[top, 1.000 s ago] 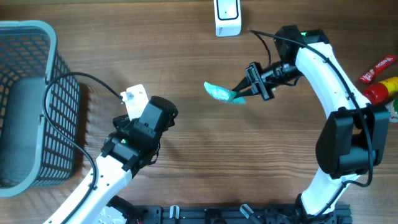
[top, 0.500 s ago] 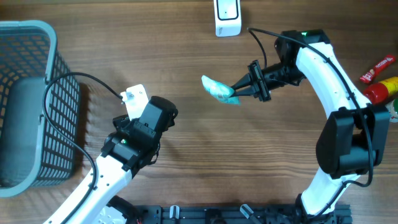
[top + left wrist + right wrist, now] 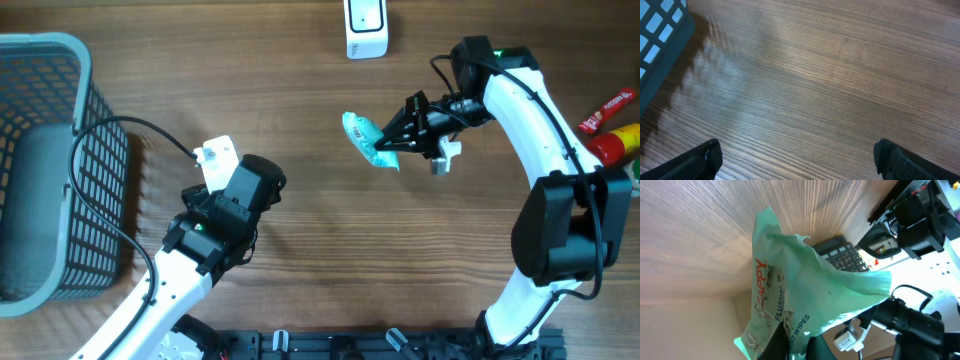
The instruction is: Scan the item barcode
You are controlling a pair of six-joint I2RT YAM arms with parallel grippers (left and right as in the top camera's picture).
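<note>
The right tool (image 3: pixel 386 150) is clamped on an edge of the green wipes packet (image 3: pixel 362 137), which sticks out beyond its tips over the desk (image 3: pixel 330 250), the white scanner (image 3: pixel 365 28) farther off past it, while the left tool (image 3: pixel 800 167) gapes wide near the basket (image 3: pixel 40 42).

- R arm (image 3: pixel 525 110): white shell links, blk joint housings, bulky blk elbow block.
- Green LED (image 3: pixel 497 53) lit nr its upper joint.
- R tool (image 3: pixel 392 147): blk, slim fingers; small white part (image 3: pixel 445 158) beside it.
- L arm (image 3: pixel 175 285): white link, blk wrist housing; white module (image 3: pixel 218 158) at the end.
- L tool (image 3: pixel 797 161): matte blk fingertips (image 3: pixel 702 159), rounded edges.
- Thin blk L cable (image 3: pixel 110 128) off the wrist; thin blk R cable (image 3: pixel 436 66) by the upper joint.
</note>
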